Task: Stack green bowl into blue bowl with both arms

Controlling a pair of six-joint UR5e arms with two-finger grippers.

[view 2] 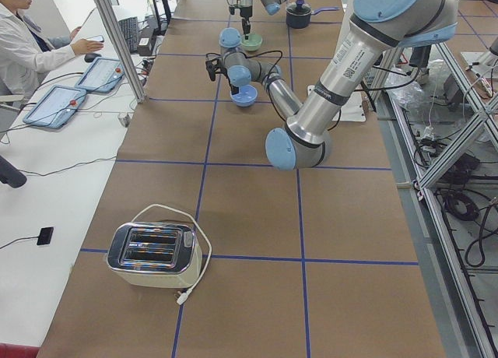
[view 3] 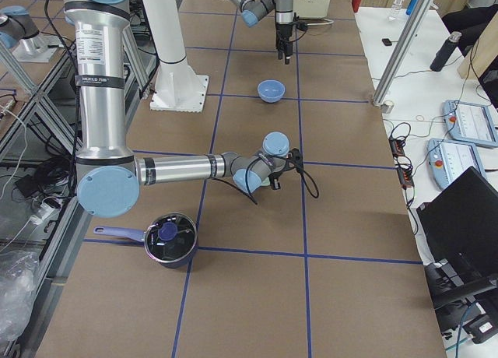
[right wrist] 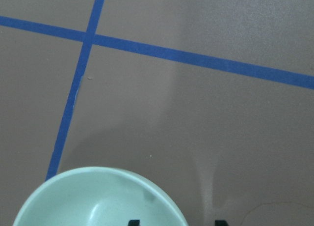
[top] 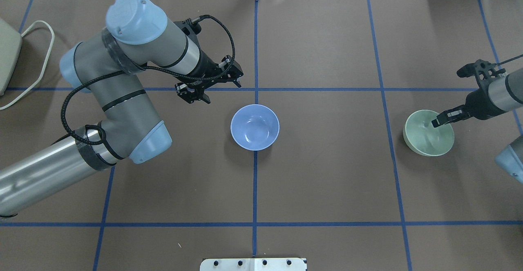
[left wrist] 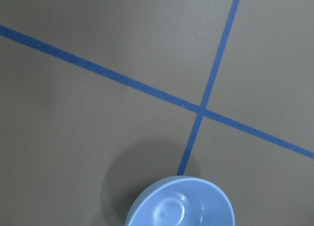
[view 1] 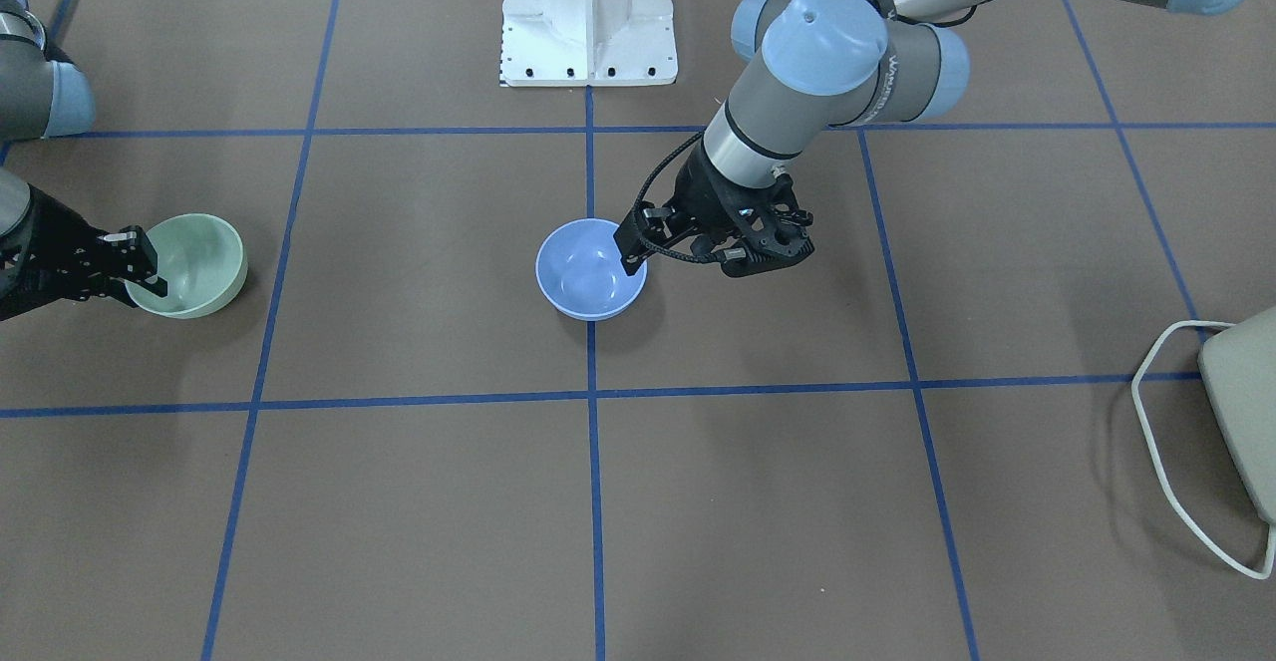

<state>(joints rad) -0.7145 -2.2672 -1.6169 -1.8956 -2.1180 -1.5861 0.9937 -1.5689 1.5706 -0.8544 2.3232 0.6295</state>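
Observation:
The blue bowl [view 1: 588, 277] stands upright at the table's middle, on a tape line; it also shows in the overhead view [top: 255, 127] and at the bottom edge of the left wrist view [left wrist: 181, 206]. My left gripper [top: 214, 89] is open and empty, hovering just beside the bowl, apart from it. The green bowl [top: 427, 135] stands far to my right [view 1: 194, 264]. My right gripper [top: 446, 117] is low at its rim. In the right wrist view, one fingertip [right wrist: 132, 222] is inside the green bowl [right wrist: 98, 201] and the other outside. Neither touches the rim.
A toaster [view 1: 1241, 402] with a white cord lies at the table's left end [view 2: 152, 253]. A dark lidded pot [view 3: 167, 240] stands at the right end. The white pedestal base [view 1: 588, 13] is at my side of the table. An operator [view 2: 31, 47] sits on the far side.

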